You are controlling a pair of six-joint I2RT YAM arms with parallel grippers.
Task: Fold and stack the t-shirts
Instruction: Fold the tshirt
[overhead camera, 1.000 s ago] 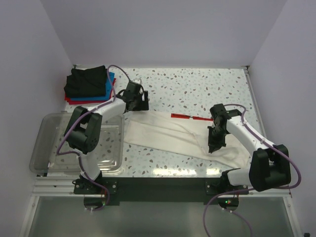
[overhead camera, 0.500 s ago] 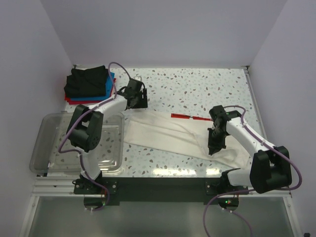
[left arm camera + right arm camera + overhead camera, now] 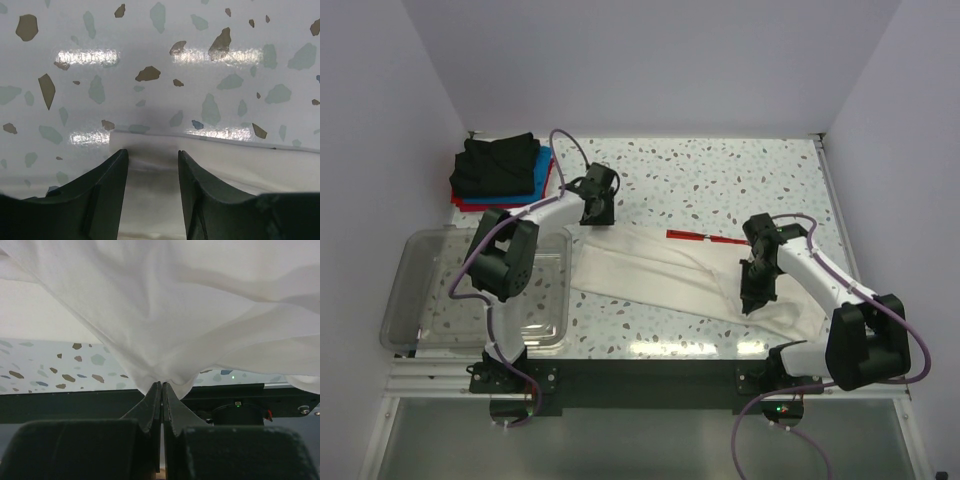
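Note:
The white t-shirt (image 3: 660, 272) lies stretched across the table, a strip of its red print (image 3: 705, 237) showing at the far edge. My left gripper (image 3: 597, 212) is open, its jaws apart over the shirt's far left corner (image 3: 150, 150), the cloth lying between them. My right gripper (image 3: 752, 300) is shut on a pinch of the white shirt (image 3: 165, 340) near its right end and lifts it off the table. A stack of folded black (image 3: 498, 163), blue (image 3: 544, 165) and red (image 3: 480, 203) shirts sits at the far left corner.
A clear plastic tub (image 3: 420, 300) stands at the near left beside the left arm. The table's black front rail (image 3: 75, 405) shows under the lifted cloth. White walls enclose the table on three sides.
My left gripper has come down slightly toward the shirt's far left corner, its jaws closing partway. My right gripper has stayed about where it was, still holding the cloth.

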